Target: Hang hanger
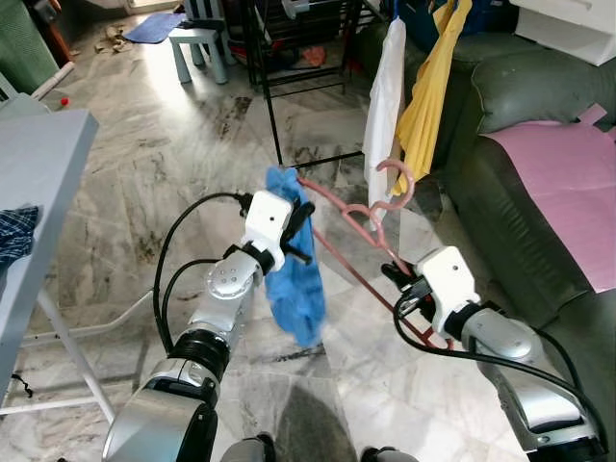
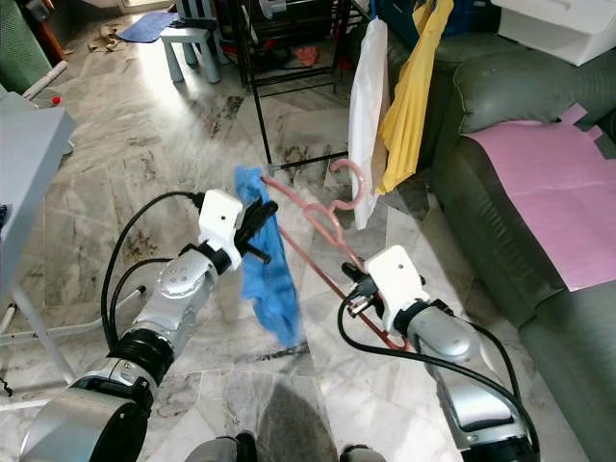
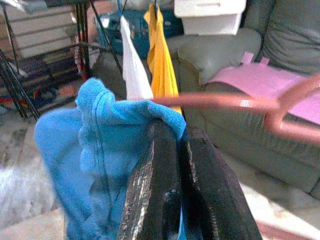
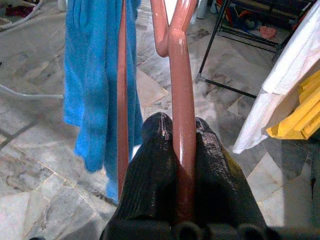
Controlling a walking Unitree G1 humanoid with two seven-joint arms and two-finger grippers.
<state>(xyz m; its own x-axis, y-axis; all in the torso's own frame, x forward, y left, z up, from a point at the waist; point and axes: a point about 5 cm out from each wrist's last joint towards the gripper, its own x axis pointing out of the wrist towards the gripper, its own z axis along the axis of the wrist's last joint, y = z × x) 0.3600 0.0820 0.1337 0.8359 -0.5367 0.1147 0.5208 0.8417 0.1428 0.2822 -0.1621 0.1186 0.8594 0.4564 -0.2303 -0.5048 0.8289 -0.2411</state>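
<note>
Pink plastic, the hanger hangs in the air between our two arms, above the marble floor. Its long axis runs diagonally, from low by our right arm up and away toward our left, and the hook curls upward, pointing at the clothes ahead.

Our right tool has its fingers closed tight on one bar at the hanger's lower end. Our left tool is pinched shut on a blue cloth, which is draped over the hanger's far end and hangs down toward the floor; the hanger's bar passes just beyond those fingertips.

Just past the hook hang a white garment and a yellow garment, side by side, on the near side of a black rack. On our right stands a dark green sofa with a pink sheet lying on its seat. On our left is a grey counter with a dark checked cloth at its edge. Farther back on the pale veined floor stand a small light stool and a blue mat.
</note>
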